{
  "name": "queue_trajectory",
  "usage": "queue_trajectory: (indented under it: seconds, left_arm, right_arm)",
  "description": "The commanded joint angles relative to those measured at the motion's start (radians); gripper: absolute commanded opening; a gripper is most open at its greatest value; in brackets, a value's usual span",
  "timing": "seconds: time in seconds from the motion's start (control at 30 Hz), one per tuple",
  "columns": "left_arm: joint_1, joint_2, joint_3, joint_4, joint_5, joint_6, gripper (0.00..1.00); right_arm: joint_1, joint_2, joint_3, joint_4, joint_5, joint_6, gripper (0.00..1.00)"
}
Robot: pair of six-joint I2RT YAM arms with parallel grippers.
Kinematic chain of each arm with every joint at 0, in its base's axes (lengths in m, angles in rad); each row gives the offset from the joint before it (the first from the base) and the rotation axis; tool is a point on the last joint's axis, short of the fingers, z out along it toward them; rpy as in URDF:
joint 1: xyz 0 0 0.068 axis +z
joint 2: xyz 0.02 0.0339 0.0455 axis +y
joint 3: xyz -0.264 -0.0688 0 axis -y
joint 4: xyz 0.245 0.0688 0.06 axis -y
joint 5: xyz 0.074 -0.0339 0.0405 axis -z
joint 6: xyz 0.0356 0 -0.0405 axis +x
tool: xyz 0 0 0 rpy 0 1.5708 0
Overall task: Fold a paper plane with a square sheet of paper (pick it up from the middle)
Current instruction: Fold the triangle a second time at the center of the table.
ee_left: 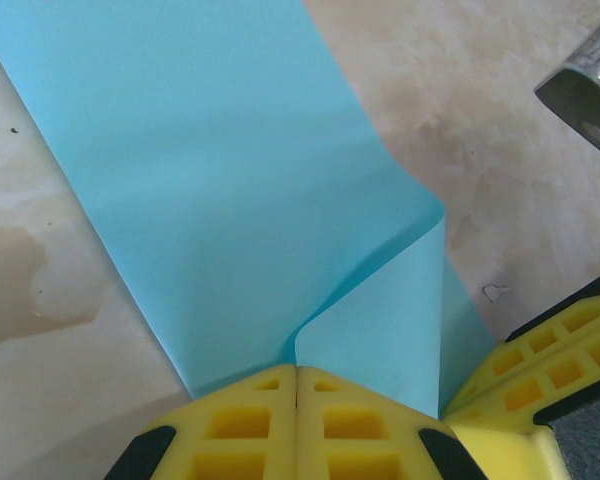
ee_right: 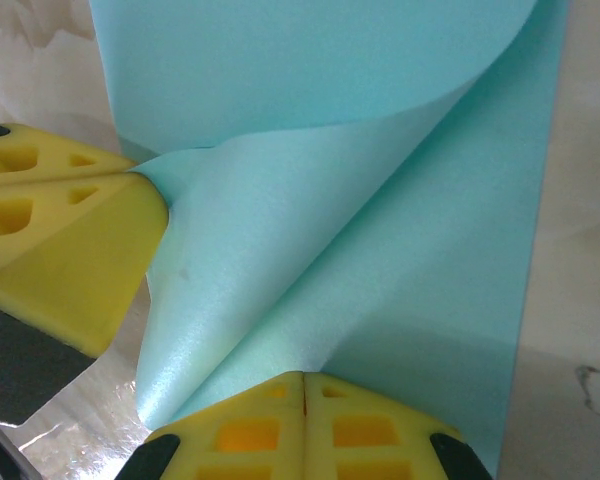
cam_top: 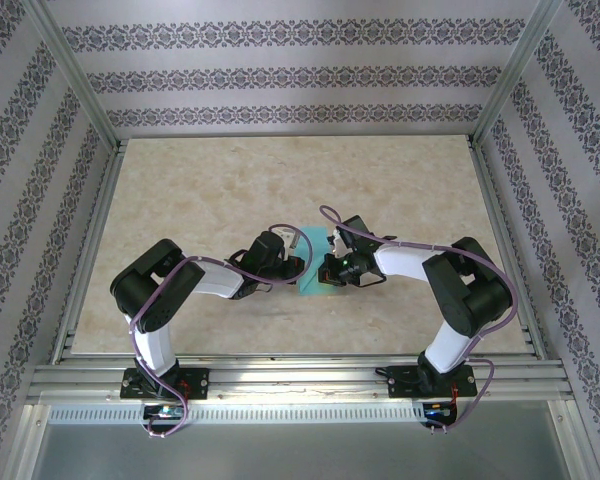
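The square sheet of paper (cam_top: 314,262) lies near the middle of the counter (cam_top: 180,190), slightly toward its near edge, with 1 corner curled up and over the rest. The left tool (ee_left: 297,385) is clenched on the tip of that lifted flap. The right tool (ee_right: 303,385) is shut with its tips down on the sheet, just beside the left tool.
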State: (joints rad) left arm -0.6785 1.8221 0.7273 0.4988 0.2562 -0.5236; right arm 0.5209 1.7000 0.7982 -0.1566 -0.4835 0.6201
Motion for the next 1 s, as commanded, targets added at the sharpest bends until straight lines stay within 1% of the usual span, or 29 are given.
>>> queue_trajectory:
  seconds: [0.0,0.3,0.77,0.97]
  left_arm:
    - [0.011,-0.026,0.016,0.023,-0.009,0.035,0.0]
    - [0.013,-0.038,0.017,-0.009,-0.048,0.044,0.0]
    - [0.013,-0.017,0.04,-0.023,-0.01,0.064,0.0]
    - [0.013,-0.009,0.058,-0.041,-0.017,0.068,0.0]
  right_arm:
    - [-0.004,-0.006,-0.014,-0.069,0.023,-0.026,0.0]
    - [-0.005,-0.005,-0.013,-0.076,0.023,-0.03,0.0]
    - [-0.009,-0.008,-0.014,-0.079,0.019,-0.034,0.0]
    - [-0.012,-0.011,-0.016,-0.084,0.019,-0.037,0.0]
